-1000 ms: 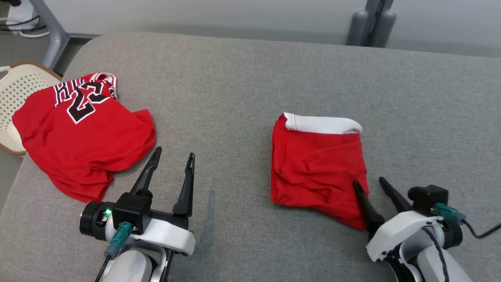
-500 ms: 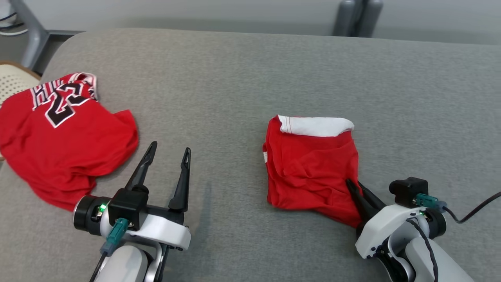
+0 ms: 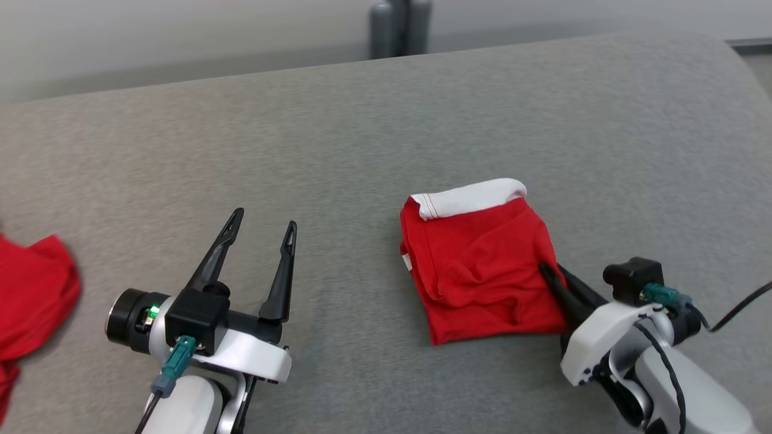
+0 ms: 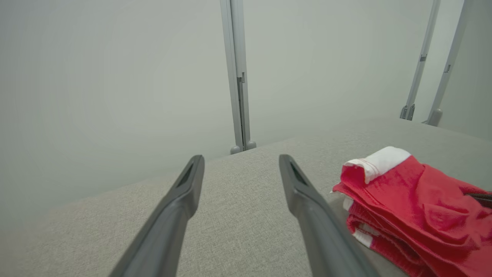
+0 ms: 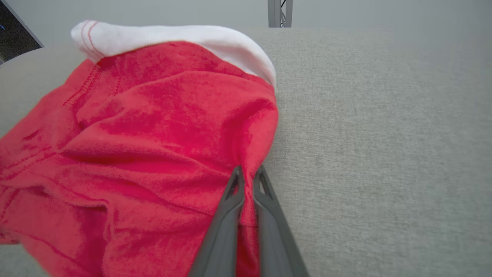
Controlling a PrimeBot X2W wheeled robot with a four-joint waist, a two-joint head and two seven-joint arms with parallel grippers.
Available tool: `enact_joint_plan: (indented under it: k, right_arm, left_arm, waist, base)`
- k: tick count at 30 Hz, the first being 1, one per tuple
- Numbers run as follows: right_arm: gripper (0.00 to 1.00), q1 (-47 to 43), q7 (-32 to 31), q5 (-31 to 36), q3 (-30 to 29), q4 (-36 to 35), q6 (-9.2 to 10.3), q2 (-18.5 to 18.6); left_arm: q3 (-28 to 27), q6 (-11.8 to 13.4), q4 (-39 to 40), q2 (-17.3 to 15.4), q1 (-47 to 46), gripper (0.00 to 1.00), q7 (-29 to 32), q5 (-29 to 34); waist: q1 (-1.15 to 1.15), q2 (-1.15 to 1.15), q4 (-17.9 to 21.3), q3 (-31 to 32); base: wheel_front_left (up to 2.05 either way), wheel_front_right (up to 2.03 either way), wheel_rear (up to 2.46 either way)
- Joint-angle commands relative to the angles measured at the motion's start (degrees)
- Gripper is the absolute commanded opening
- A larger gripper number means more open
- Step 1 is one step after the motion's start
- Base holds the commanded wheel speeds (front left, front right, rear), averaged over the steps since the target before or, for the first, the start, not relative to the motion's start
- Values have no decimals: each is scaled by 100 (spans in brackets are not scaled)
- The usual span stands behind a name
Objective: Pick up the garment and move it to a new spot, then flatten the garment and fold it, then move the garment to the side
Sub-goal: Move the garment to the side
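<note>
The folded red garment with a white band along its far edge lies on the grey padded surface, right of centre. My right gripper is shut on the garment's near right edge; in the right wrist view the two fingers pinch a fold of red cloth. My left gripper stands open and empty over bare grey surface to the garment's left. From the left wrist, the garment lies to the right of the open fingers.
A second red garment lies at the left edge of the surface. Grey posts stand behind the far edge. The surface's right corner curves away at the upper right.
The head camera has turned right, so the numbered red jersey slid mostly out at the left. My right gripper has shut on the garment, which now sits turned and more compact.
</note>
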State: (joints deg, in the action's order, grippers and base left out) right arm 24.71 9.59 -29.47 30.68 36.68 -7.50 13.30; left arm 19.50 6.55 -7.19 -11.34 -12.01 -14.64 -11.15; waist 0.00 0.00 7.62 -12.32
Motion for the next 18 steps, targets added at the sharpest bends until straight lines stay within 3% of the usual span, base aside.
enact_joint_plan:
  k: [1,8,18]
  right_arm:
    - [0,205,83,-69,83,64,1,99]
    - [0,1007,305,-206,588,356,1,721]
    - [0,2131,560,-651,258,1318,1,2036]
  left_arm:
    - [19,-29,72,-55,-109,100,42,50]
    - [186,-100,400,-194,-370,100,302,217]
    - [414,-238,1286,-428,-851,100,796,522]
  waist:
    - [0,0,530,-82]
    - [0,0,948,-499]
    - [0,0,877,-1387]
  base:
    - [0,0,0]
    - [0,0,0]
    - [0,0,0]
